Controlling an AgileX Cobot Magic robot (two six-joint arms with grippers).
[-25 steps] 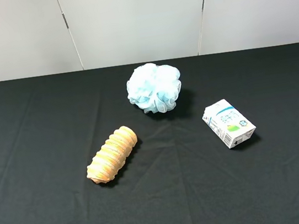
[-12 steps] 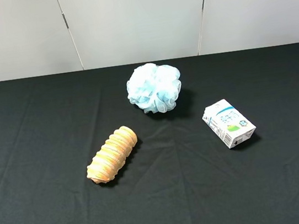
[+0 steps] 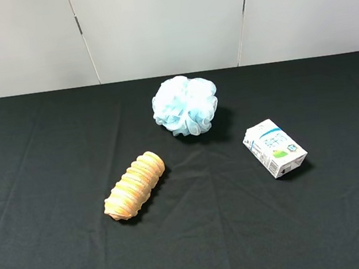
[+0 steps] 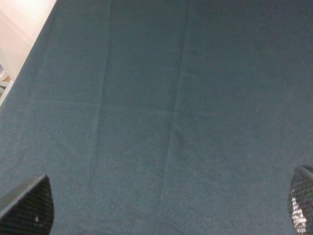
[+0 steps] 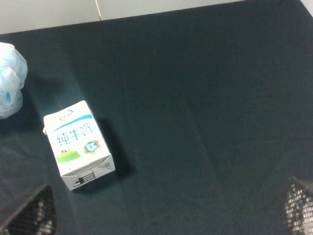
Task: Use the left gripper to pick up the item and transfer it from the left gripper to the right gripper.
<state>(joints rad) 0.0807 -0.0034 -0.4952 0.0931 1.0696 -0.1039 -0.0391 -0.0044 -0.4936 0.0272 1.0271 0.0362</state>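
The small white drink carton [image 3: 275,148] with blue print lies on its side at the right of the black table and also shows in the right wrist view [image 5: 77,144], free of any gripper. Neither arm shows in the exterior high view. The left gripper [image 4: 166,208] shows only two fingertips [image 4: 29,205] set far apart over bare cloth, so it is open and empty. The right gripper [image 5: 168,208] also shows two fingertips [image 5: 301,208] set wide apart, open and empty, with the carton some way ahead of it.
A ribbed orange-tan roll [image 3: 134,185] lies left of centre. A pale-blue bath pouf [image 3: 185,105] sits at the back middle, its edge in the right wrist view [image 5: 10,78]. The black cloth [image 3: 48,153] has creases. A white wall runs behind the table.
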